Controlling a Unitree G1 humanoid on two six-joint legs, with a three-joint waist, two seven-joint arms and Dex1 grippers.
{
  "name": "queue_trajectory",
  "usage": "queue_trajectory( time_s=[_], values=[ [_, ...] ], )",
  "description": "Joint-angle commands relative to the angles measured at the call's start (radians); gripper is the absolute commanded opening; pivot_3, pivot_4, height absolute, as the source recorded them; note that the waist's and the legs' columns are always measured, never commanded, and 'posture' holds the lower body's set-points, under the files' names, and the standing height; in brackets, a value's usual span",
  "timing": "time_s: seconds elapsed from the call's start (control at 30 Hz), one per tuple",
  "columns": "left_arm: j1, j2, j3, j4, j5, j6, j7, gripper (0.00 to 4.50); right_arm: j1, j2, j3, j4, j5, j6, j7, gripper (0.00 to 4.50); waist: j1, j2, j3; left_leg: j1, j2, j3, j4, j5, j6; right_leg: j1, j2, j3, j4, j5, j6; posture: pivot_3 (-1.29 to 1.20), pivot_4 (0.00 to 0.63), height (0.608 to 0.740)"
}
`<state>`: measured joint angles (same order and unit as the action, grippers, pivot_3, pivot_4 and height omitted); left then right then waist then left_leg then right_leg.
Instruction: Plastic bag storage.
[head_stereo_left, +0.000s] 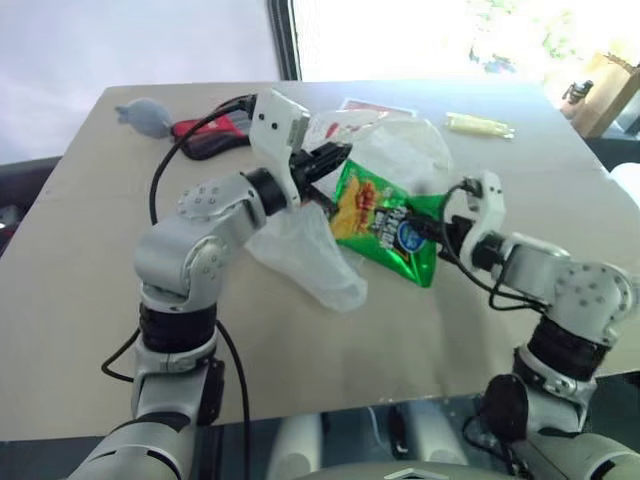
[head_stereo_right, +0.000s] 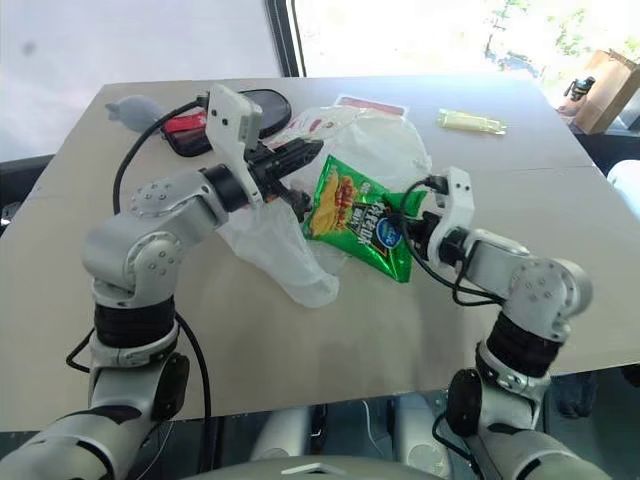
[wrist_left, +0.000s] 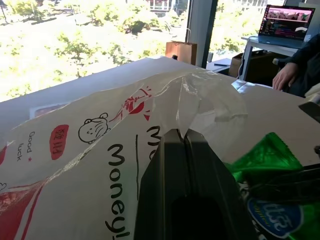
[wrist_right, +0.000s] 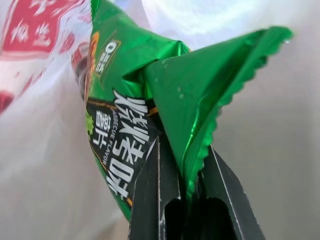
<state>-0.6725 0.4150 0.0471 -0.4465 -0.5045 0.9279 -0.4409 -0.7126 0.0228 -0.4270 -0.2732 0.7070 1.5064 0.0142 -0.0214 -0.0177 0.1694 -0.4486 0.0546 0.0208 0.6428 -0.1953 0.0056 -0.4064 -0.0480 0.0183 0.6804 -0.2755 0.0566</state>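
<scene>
Left gripper (wrist_left: 184, 145): fingers pressed together — pinching a fold of the plastic bag (wrist_left: 100, 150).
Bag print: red drawings, black "Money" lettering.
Chip packet (wrist_left: 272, 200): green, just beside the fingers.
Table (wrist_left: 115, 75): behind the bag.
Far side: hand (wrist_left: 285, 76), laptop (wrist_left: 286, 24), brown paper bag (wrist_left: 181, 51).

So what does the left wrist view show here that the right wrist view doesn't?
Left wrist view alone: the left gripper shut on the plastic bag, black lettering on it, a person's hand and a laptop beyond the table. Right wrist view alone: the right gripper shut on the green chip packet's serrated edge. Both show bag and packet.
</scene>
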Motion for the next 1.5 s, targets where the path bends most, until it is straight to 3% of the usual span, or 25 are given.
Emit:
queue_trajectory(
  time_s=[0.03, 0.43, 0.53, 0.77, 1.03, 1.13, 1.33, 1.4, 1.5],
  values=[
    [0.010, -0.007, -0.005, -0.078, -0.020, 0.022, 0.028, 0.00, -0.096, 0.059, 0.063, 0.117, -0.050, -0.121, -0.020, 0.02, 0.000, 0.000, 0.000, 0.000, 0.000, 0.000, 0.000, 0.000, 0.000, 0.000, 0.000, 0.000, 0.000, 0.000, 0.000, 0.00, 0.150, 0.740],
    [0.017, -0.015, -0.003, -0.100, -0.028, 0.039, 0.063, 0.00, -0.297, 0.181, 0.199, 0.635, -0.184, -0.646, 0.065, 0.02, 0.003, 0.000, 0.000, -0.001, 0.000, 0.001, -0.001, 0.000, 0.000, -0.001, 0.000, 0.000, -0.001, 0.000, 0.000, 0.00, 0.150, 0.740],
    [0.023, -0.037, 0.003, -0.085, -0.028, 0.037, 0.082, 0.00, -0.271, 0.161, 0.217, 0.638, -0.172, -0.683, 0.111, 0.86, 0.004, 0.000, 0.000, -0.002, 0.000, 0.001, -0.002, 0.000, 0.000, -0.001, 0.000, 0.000, -0.002, 0.000, 0.000, 0.00, 0.150, 0.740],
    [0.032, -0.125, -0.025, -0.003, -0.009, 0.008, 0.115, 0.00, -0.064, -0.014, 0.319, 0.264, -0.187, -0.610, 0.181, 4.22, 0.013, 0.000, 0.000, -0.002, 0.000, 0.001, -0.002, 0.000, 0.000, -0.002, -0.001, 0.000, -0.002, 0.000, 0.000, 0.00, 0.150, 0.740],
    [-0.016, -0.279, -0.045, 0.154, -0.035, -0.037, 0.110, 0.00, 0.115, -0.167, 0.223, -0.121, -0.088, -0.458, 0.134, 4.38, 0.005, 0.000, 0.000, -0.003, -0.001, 0.000, -0.001, 0.000, 0.000, -0.002, -0.001, -0.001, -0.001, 0.000, 0.000, 0.00, 0.150, 0.740],
    [-0.039, -0.303, -0.042, 0.218, -0.037, -0.060, 0.085, 0.00, 0.134, -0.175, 0.187, -0.193, -0.082, -0.411, 0.074, 4.38, 0.003, 0.000, 0.000, -0.002, 0.000, 0.000, -0.001, 0.000, 0.000, -0.002, 0.000, 0.000, 0.000, 0.000, 0.000, 0.00, 0.150, 0.740],
    [-0.101, -0.307, -0.022, 0.375, -0.046, -0.130, 0.004, 0.00, 0.134, -0.215, 0.072, -0.418, 0.073, -0.241, 0.018, 4.38, 0.009, 0.000, 0.000, -0.003, -0.001, 0.001, -0.001, 0.000, 0.000, -0.002, 0.000, 0.000, -0.002, 0.000, 0.000, 0.00, 0.150, 0.740],
    [-0.113, -0.304, -0.016, 0.386, -0.050, -0.139, -0.008, 0.00, 0.146, -0.279, 0.049, -0.482, 0.110, -0.184, 0.026, 4.38, 0.009, 0.000, 0.000, -0.003, -0.001, 0.001, -0.001, 0.000, 0.000, -0.002, 0.000, 0.000, -0.002, 0.000, 0.000, 0.00, 0.150, 0.740],
    [-0.120, -0.274, 0.015, 0.366, -0.079, -0.136, -0.044, 0.00, 0.189, -0.464, 0.103, -0.539, 0.066, -0.153, 0.062, 4.38, 0.012, 0.000, 0.000, -0.004, -0.001, 0.000, -0.001, 0.000, 0.000, -0.002, -0.001, -0.001, -0.002, 0.000, 0.000, 0.00, 0.150, 0.740]
  ],
)
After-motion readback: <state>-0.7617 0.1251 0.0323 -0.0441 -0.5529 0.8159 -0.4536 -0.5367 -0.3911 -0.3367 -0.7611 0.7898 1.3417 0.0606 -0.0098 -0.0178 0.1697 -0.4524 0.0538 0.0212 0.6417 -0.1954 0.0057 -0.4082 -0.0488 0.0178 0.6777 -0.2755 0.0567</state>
